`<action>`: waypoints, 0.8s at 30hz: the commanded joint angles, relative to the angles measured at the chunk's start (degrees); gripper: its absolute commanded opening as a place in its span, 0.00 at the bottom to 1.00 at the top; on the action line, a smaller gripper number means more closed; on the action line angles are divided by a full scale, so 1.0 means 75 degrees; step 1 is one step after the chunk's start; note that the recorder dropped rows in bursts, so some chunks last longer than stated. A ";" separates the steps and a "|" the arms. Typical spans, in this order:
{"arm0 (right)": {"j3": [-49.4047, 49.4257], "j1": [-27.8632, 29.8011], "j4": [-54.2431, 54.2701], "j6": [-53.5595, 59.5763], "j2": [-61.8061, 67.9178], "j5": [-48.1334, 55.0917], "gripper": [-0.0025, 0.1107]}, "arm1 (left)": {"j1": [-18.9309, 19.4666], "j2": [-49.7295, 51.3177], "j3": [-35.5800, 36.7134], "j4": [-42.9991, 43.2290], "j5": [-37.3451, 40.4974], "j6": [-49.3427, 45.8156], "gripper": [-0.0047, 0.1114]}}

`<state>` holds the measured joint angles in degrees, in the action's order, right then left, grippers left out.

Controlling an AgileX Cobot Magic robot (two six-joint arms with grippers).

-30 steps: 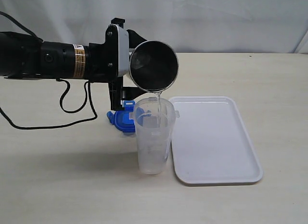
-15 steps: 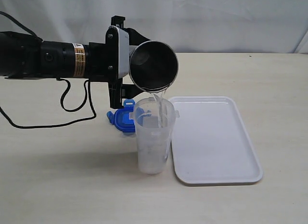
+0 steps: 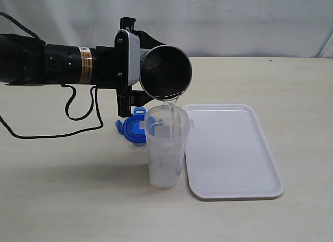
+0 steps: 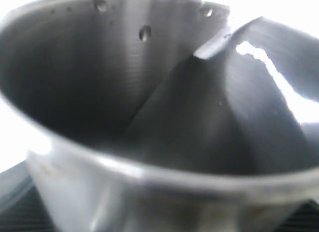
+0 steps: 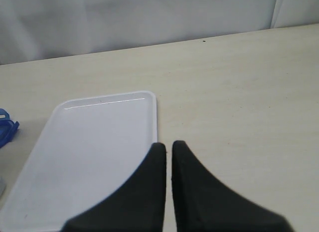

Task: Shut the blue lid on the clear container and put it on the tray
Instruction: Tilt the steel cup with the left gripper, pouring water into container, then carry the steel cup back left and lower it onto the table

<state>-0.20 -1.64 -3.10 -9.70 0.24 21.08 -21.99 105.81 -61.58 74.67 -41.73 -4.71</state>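
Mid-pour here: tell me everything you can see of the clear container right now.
The clear container is a tall, tapered vessel of translucent plastic with small tabs at its rim and a faint label on its side. It stands upright on the table, open, no lid on. A thin stream of water falls into it from the tilted steel cup above. The tray lies close beside it; contact cannot be told. The blue lid lies behind it.

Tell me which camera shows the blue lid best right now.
The exterior view: the blue lid lies flat, partly behind the clear container. The right wrist view catches only a blue sliver at its frame edge. The left wrist view is filled by the steel tumbler, no lid.
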 commanded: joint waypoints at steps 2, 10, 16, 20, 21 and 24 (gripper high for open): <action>0.0027 0.0033 -0.0011 -0.0027 -0.0033 -0.0029 0.06 | 0.0014 -0.0077 -0.0126 -0.0326 -0.0247 0.0005 0.04; 0.0027 0.0033 -0.0011 -0.0027 -0.0033 -0.0029 0.06 | 0.0014 -0.0077 -0.0126 -0.0326 -0.0247 0.0804 0.04; 0.0027 0.0033 -0.0011 -0.0027 -0.0033 -0.0029 0.06 | 0.0014 -0.0077 -0.0126 -0.0312 -0.0247 0.1482 0.04; 0.0027 0.0033 -0.0011 -0.0027 -0.0033 -0.0029 0.06 | 0.0014 -0.0077 -0.0126 -0.0312 -0.0247 0.2079 0.04; 0.0027 0.0033 -0.0011 -0.0027 -0.0033 -0.0029 0.06 | 0.0014 -0.0077 -0.0126 -0.0312 -0.0247 0.2275 0.04; 0.0027 0.0033 -0.0011 -0.0027 -0.0033 -0.0029 0.06 | 0.0014 -0.0077 -0.0126 -0.0312 -0.0231 0.2981 0.04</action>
<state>-0.20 -1.64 -3.10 -9.70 0.24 21.08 -21.99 105.81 -61.58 74.67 -41.73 12.57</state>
